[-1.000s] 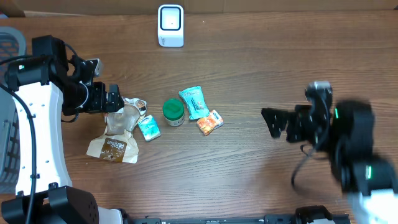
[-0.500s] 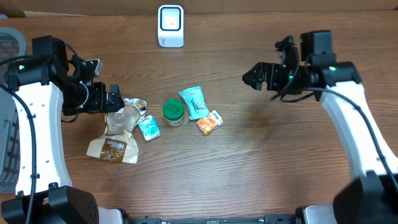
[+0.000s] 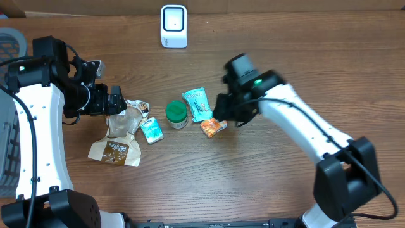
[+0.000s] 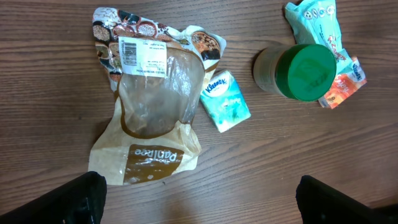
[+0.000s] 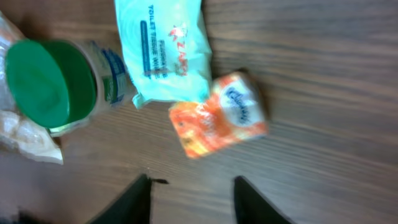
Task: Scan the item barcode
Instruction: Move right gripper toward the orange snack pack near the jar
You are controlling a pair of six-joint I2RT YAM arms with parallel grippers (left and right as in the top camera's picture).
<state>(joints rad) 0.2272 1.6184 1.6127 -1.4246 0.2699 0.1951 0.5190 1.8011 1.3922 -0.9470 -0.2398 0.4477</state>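
Note:
Several items lie mid-table: a brown bread bag (image 3: pixel 120 136) with a white barcode label (image 4: pixel 137 53), a teal Kleenex pack (image 3: pixel 151 130), a green-lidded jar (image 3: pixel 176 114), a teal wipes pack (image 3: pixel 197 104) and an orange tissue pack (image 3: pixel 213 125). The white scanner (image 3: pixel 173 25) stands at the back. My right gripper (image 3: pixel 218 117) hovers just beside the orange pack (image 5: pixel 219 115); its jaws (image 5: pixel 193 186) stand partly apart with only table between them. My left gripper (image 3: pixel 117 101) sits over the bag's top end, wide open (image 4: pixel 199 199) and holding nothing.
A grey basket (image 3: pixel 9 44) sits at the far left edge. Bare wood stretches across the right half and the front of the table (image 3: pixel 285 190). The right arm reaches in diagonally from the lower right.
The right arm swung from the table's right side to the middle, ending over the orange pack, and its jaws narrowed. The left arm and all items stayed put.

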